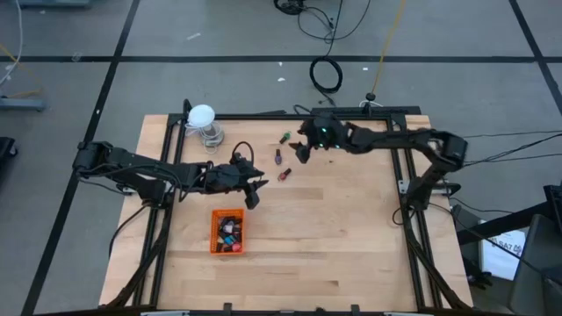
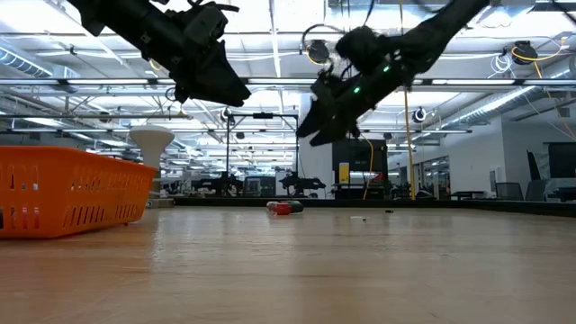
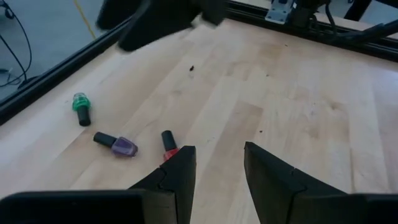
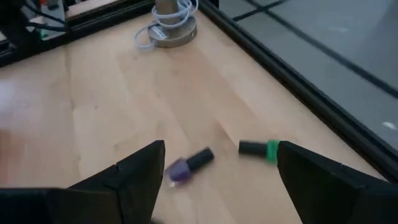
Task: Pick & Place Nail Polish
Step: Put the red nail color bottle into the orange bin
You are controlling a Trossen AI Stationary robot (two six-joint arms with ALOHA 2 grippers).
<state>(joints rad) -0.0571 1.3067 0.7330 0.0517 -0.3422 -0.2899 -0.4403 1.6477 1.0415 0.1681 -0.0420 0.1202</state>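
Three nail polish bottles lie on their sides on the wooden table: a teal one (image 1: 285,138), a purple one (image 1: 277,157) and a red one (image 1: 284,175). Several more lie in the orange tray (image 1: 213,237). My left gripper (image 1: 255,195) is open and empty above the table, between the tray and the red bottle (image 3: 168,144). My right gripper (image 1: 303,151) is open wide and empty, in the air just right of the purple bottle (image 4: 186,167) and the teal one (image 4: 258,149). In the low view both grippers hang well above the table, left (image 2: 225,90) and right (image 2: 310,130).
A white ball on a grey metal stand (image 1: 202,118) with a coiled cable stands at the far left. Black frame rails (image 1: 404,167) run along the table's sides and far edge. Bare wood lies to the right of and in front of the tray.
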